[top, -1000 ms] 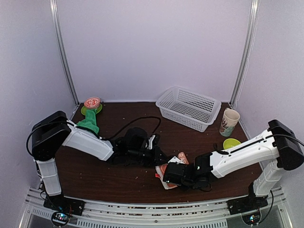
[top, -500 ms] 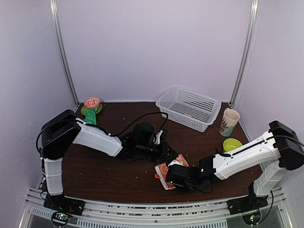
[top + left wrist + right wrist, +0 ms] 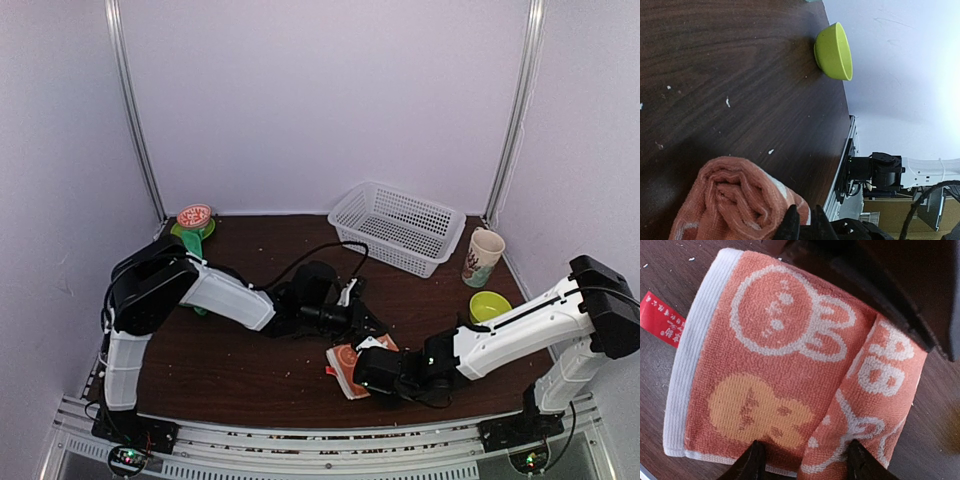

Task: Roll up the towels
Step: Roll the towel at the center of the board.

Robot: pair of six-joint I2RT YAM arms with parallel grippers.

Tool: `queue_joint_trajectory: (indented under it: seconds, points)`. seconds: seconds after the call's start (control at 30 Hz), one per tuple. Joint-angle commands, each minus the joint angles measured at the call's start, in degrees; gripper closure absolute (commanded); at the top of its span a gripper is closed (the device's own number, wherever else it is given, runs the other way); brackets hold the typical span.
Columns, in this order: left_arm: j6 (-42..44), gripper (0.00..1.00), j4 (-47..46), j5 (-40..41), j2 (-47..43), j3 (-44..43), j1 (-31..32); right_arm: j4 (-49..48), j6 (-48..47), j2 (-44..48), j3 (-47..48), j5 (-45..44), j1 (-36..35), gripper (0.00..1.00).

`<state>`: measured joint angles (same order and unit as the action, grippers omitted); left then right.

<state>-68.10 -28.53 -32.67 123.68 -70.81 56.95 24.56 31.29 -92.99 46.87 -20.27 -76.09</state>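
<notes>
1. The peach towel (image 3: 775,380) is found half rolled on the tabletop (image 3: 240,370).
2. The right gripper (image 3: 807,462) is poised over its flat part, jaws apart and empty, probably to steady it.
3. The left gripper (image 3: 805,226) is set at the roll's end, jaws nearly closed. Whether cloth is pinched cannot be told.
4. The green towel (image 3: 191,247) is seen far left, well apart.

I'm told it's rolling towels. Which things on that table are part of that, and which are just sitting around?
Part of the job: peach bunny towel, partly rolled; green towel, at the back left.
Just lying about: white basket; patterned cup; green bowl; red-topped green dish.
</notes>
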Motion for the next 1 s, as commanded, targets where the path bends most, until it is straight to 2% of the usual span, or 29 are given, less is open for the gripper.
queue_joint_trajectory:
  seconds: [0.0,0.23,0.4,0.5,0.73,0.97]
  points:
    - [-3.28,0.89,-7.7,-4.26,2.9,-0.38,-1.07,-0.34,-0.94,-0.31,-1.27,2.42,0.46,0.43]
    - [-5.64,0.9,-8.31,-3.31,3.72,2.34,-2.47,2.16,-2.03,1.22,0.4,1.75,0.49,0.42]
    - [-4.38,0.91,-5.77,-2.26,3.65,3.15,-2.9,4.97,-1.56,7.05,1.86,2.04,0.76,0.31]
    - [-3.38,0.91,-4.57,-1.68,3.59,3.29,-2.9,5.82,-0.6,11.41,2.15,4.11,2.61,0.28]
    - [-1.92,0.91,-4.01,-0.88,3.5,4.11,-2.9,-5.06,5.66,21.67,-8.91,13.76,13.75,0.29]
    - [1.29,0.92,0.86,1.2,2.48,4.45,-2.14,-13.78,7.9,19.67,-14.9,20.29,18.15,0.3]
